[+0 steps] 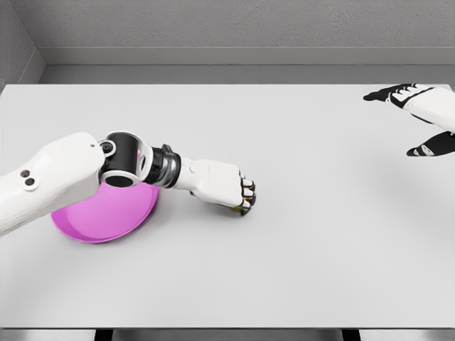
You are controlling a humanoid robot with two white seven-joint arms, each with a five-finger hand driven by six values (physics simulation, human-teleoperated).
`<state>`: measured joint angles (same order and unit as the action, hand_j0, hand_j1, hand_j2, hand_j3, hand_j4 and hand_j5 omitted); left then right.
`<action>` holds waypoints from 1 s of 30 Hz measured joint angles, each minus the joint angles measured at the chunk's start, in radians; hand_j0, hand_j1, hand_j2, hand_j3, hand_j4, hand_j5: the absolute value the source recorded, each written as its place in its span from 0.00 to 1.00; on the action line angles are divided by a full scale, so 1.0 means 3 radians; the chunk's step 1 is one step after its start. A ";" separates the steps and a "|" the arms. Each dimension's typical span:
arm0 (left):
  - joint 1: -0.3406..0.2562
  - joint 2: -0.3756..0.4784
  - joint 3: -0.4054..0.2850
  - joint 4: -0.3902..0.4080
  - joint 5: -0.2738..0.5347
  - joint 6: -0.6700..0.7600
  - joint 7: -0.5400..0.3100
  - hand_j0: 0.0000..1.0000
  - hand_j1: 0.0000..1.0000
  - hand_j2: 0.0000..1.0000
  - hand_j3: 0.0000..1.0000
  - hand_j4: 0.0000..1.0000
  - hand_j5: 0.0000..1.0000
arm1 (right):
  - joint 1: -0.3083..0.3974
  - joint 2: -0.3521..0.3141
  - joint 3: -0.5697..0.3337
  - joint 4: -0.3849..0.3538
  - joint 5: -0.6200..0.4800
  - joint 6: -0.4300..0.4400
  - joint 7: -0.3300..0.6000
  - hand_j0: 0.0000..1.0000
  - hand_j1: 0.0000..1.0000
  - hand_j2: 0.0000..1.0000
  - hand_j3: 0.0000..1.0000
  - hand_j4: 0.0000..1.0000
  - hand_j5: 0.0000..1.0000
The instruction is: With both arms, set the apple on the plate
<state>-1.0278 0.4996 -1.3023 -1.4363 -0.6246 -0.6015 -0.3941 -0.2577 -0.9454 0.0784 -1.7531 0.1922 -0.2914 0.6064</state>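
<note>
Curling left hand fingers grasp a mostly hidden apple beside the plate.

Bright, even light (soft shadows only) falls on the table; the render is sharp, without glare.

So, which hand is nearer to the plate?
Left. The left hand is just right of the plate; the right hand is far off at the table's right edge.

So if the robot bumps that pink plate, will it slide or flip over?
Probably slide: the pink plate sits on a smooth white table. It looks shallow and wide, so flipping seems unlikely. The left arm covers part of it, so a downward knock might rock its rim.
</note>
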 measured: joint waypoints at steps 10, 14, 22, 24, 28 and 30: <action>-0.0010 -0.0011 0.0011 0.0055 -0.0015 -0.0008 -0.0033 0.10 0.10 0.10 0.10 0.10 0.10 | -0.0005 0.0000 -0.0001 0.0000 0.0000 0.0000 0.0000 1.00 1.00 1.00 1.00 1.00 1.00; -0.0036 0.0039 0.0025 0.0049 0.0054 -0.0030 -0.0043 0.10 0.10 0.10 0.10 0.10 0.10 | -0.0010 0.0000 -0.0001 0.0000 0.0000 0.0000 0.0000 1.00 1.00 1.00 1.00 1.00 1.00; 0.0010 0.0376 0.0456 -0.0051 0.0360 -0.0038 -0.0040 0.09 0.09 0.09 0.09 0.09 0.09 | -0.0010 0.0002 -0.0004 0.0000 0.0000 0.0000 0.0000 1.00 1.00 1.00 1.00 1.00 1.00; 0.0015 0.0503 0.0563 -0.0079 0.0422 -0.0038 -0.0039 0.09 0.09 0.09 0.09 0.09 0.09 | -0.0010 0.0001 -0.0005 0.0000 0.0000 0.0000 0.0000 1.00 1.00 1.00 1.00 1.00 1.00; 0.0179 0.0795 0.0758 -0.0155 0.0512 -0.0041 -0.0040 0.09 0.09 0.09 0.09 0.09 0.09 | -0.0010 0.0001 -0.0005 0.0000 0.0000 0.0000 0.0000 1.00 1.00 1.00 1.00 1.00 1.00; 0.0245 0.0952 0.0822 -0.0215 0.0562 -0.0041 -0.0039 0.09 0.09 0.09 0.09 0.09 0.09 | -0.0010 0.0001 -0.0004 0.0000 0.0000 0.0000 0.0000 1.00 1.00 1.00 1.00 1.00 1.00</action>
<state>-0.9542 0.7852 -1.0557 -1.5007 -0.4561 -0.6139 -0.4058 -0.2608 -0.9453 0.0772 -1.7531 0.1922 -0.2914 0.6064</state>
